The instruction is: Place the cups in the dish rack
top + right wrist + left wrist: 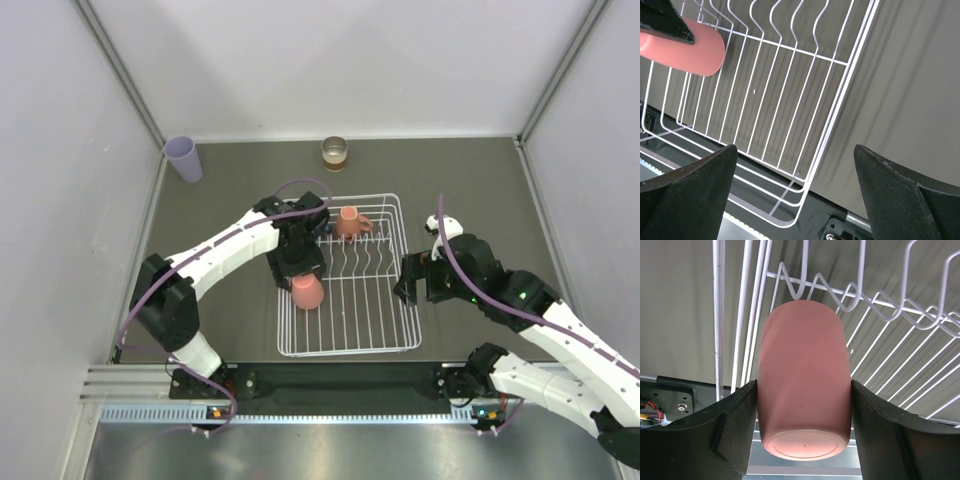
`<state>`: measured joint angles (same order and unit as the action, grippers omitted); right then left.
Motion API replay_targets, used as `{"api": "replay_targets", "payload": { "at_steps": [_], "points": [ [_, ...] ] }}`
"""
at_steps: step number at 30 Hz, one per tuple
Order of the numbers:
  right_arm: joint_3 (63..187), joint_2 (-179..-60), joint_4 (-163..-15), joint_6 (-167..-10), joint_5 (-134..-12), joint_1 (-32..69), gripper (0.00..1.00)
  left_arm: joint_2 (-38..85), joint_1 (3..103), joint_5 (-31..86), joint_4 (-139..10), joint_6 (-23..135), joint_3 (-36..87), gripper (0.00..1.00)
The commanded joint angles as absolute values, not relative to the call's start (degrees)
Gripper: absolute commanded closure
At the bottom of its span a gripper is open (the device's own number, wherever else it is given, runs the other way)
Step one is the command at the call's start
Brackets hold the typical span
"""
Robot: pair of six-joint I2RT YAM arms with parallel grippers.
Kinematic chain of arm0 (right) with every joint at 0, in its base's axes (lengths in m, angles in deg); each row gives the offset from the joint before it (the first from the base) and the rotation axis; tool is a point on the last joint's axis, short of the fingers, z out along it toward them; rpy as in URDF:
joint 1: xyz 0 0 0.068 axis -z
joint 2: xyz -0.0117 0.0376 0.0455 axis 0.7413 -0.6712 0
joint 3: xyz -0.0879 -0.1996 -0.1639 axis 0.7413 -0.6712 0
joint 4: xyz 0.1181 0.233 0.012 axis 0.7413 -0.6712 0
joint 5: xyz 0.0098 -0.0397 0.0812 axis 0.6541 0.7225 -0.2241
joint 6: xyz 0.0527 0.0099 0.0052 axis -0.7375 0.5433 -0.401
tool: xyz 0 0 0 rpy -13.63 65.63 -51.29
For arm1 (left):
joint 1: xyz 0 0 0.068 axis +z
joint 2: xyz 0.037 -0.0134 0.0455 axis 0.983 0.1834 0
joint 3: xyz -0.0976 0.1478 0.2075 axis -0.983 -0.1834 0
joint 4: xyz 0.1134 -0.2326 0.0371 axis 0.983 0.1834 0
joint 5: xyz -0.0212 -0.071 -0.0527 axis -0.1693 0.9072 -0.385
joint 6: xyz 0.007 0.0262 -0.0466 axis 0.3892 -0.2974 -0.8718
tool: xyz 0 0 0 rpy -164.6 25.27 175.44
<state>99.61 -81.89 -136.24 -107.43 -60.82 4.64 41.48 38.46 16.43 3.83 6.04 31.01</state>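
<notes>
1. Left hand (804,387): both fingers (730,430) press flat against opposite sides of the pink tumbler (802,360). The jaws stand partly apart, closed on the tumbler's width.
2. Pink tumbler: held with its base toward the left wrist camera and its mouth pointing away, toward the wire floor. In the top view it sits inside the dish rack (372,300), just beside the left rim, at 9 o'clock of the rack. Whether its mouth touches the wires cannot be told.
3. Dish rack: white wire, rectangular, lying on the dark grey bench (480,190) at its centre, between the two arms. A row of upright tines (890,310) runs across it beyond the tumbler.
4. Terracotta-orange mug (350,222): inside the rack at 12 o'clock, close to the far rim, handle toward 3 o'clock. Well apart from the pink tumbler.
5. Right hand (418,282): jaws fully spread, nothing between them. It hovers at 3 o'clock of the rack, just beside the right rim; the right wrist view shows that rim and bare bench between its fingers (690,195).
6. Lavender tumbler (183,158): upright on the bench at 10 o'clock of the rack, near the far left corner, outside the rack.
7. Shiny brownish cup (334,152): upright on the bench at 12 o'clock, by the back wall, outside the rack.
</notes>
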Motion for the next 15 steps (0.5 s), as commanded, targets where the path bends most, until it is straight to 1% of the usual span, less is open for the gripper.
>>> {"api": "replay_targets", "payload": {
  "at_steps": [1, 15],
  "points": [
    [99.4, -81.17, -134.04, -106.72, -60.34, 4.95, 0.0, 41.17, 38.3, 14.67, 1.66, 4.25, 30.2, 1.0],
    [99.05, -80.55, -133.69, -106.98, -59.73, 4.95, 0.0, 42.84, 38.21, 14.23, -1.51, 3.81, 28.18, 0.99]
  ]
}}
